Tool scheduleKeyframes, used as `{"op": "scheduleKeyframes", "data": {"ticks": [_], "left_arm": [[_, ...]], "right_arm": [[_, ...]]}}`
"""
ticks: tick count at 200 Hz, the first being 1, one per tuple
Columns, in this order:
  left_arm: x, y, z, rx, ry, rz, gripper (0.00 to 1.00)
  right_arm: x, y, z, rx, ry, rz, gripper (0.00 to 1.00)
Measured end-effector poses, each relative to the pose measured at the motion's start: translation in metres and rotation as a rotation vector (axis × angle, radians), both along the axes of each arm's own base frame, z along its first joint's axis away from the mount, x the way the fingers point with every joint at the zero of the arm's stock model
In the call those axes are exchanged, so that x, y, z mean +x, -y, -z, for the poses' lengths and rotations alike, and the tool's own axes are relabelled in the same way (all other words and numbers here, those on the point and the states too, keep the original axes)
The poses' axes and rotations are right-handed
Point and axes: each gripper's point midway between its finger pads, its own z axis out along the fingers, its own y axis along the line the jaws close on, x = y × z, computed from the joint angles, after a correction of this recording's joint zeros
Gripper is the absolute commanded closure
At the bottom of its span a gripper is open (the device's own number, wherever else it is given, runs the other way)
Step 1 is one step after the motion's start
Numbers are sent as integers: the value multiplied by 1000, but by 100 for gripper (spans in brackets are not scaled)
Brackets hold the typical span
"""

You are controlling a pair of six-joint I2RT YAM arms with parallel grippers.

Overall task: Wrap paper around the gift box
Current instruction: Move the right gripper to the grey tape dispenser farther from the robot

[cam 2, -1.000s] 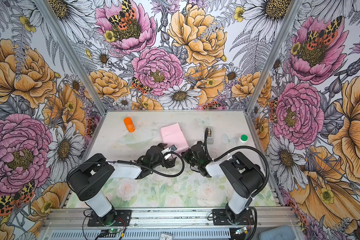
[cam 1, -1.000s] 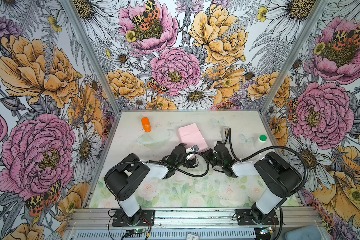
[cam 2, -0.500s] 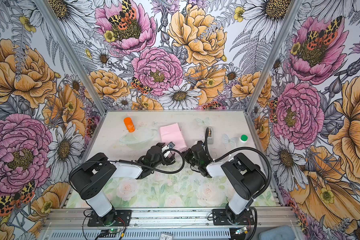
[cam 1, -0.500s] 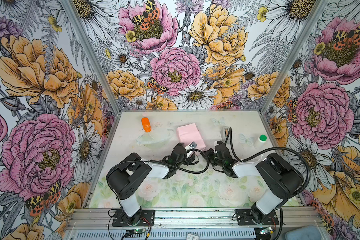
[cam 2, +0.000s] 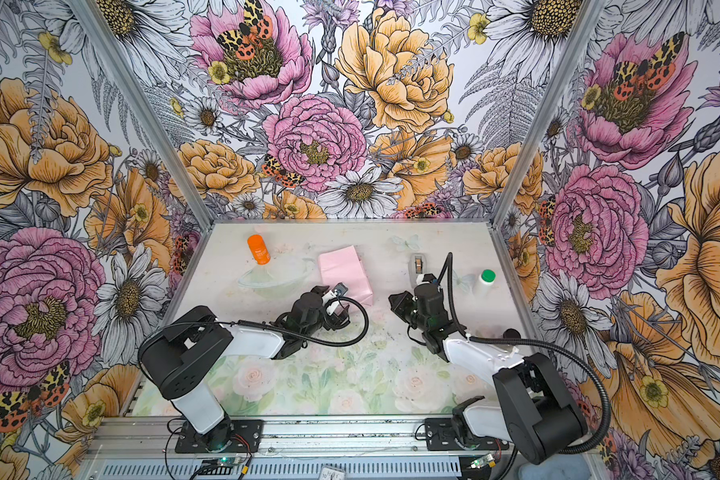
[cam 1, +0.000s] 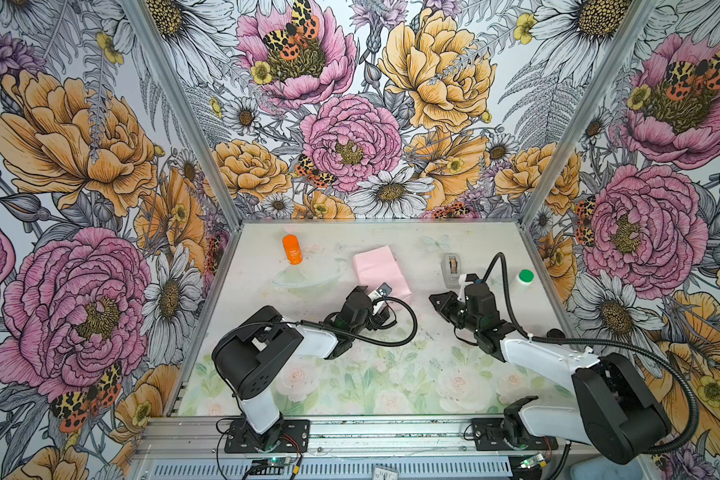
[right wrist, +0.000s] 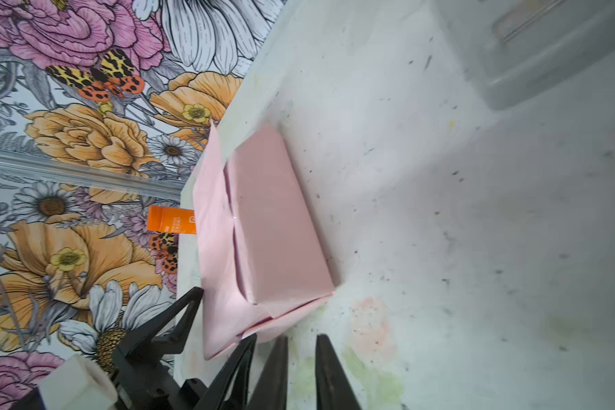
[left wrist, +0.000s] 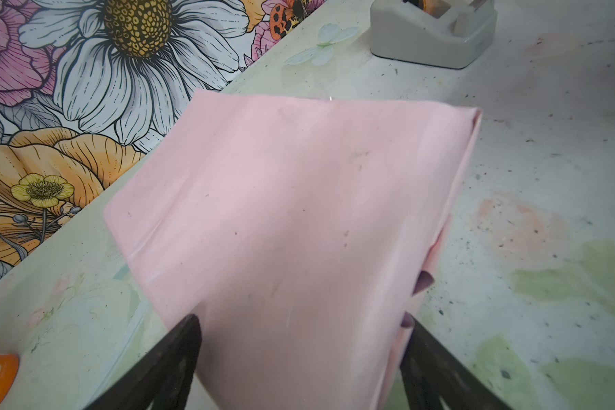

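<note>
Change first: over the last second the right gripper [right wrist: 301,337] has backed off from the paper [cam 1: 381,270] toward its own side. Its jaws have gone from shut to a narrow crack. Bare worktop [cam 1: 350,374] shows between them, with nothing held and nothing touched. The left gripper [left wrist: 300,319] has stayed at the paper's near end, and its jaws have come in slightly from their widest.

The paper lies mid-worktop toward the back, pink side out, folded all round into a closed block. We can't see the gift box anywhere, so we judge it's inside (no navy at any seam). The right wrist view shows a seam running along the block's length and flaps folded in at the end. The left wrist view shows the lilac side peeking out at loose folds on one edge.

What it means: we read the right arm as letting go after a fold. The wrap looks nearly complete, but the ends look unsecured. The tape dispenser [cam 1: 452,269] stands just beyond the right gripper, untouched.

Left jaws: wide, one finger on each side of the paper's near end, at or just beside it. We can't tell if they squeeze.
</note>
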Motion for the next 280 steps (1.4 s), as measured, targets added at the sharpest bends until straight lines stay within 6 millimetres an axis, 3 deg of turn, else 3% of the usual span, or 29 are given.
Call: {"op": "scheduleKeyframes", "data": {"ticks": [36, 59, 75, 117, 194, 217, 280], "left_arm": [[-1, 1, 0, -1, -1, -1, 13], [-1, 1, 0, -1, 0, -2, 13], [-1, 0, 0, 0, 0, -4, 13], [0, 0, 0, 0, 1, -6, 13], [-1, 0, 0, 1, 0, -6, 13], [-1, 0, 0, 2, -1, -5, 13], [0, 0, 0, 2, -1, -5, 12]], "right_arm": [[19, 53, -15, -105, 1, -18, 78], [38, 75, -27, -145, 15, -68, 73], [49, 86, -24, -172, 5, -112, 70], [66, 92, -5, -194, -38, -247, 67], [117, 88, 26, -202, -46, -403, 66], [119, 88, 38, -203, -82, -425, 66], [127, 86, 48, -195, -115, -481, 67]]}}
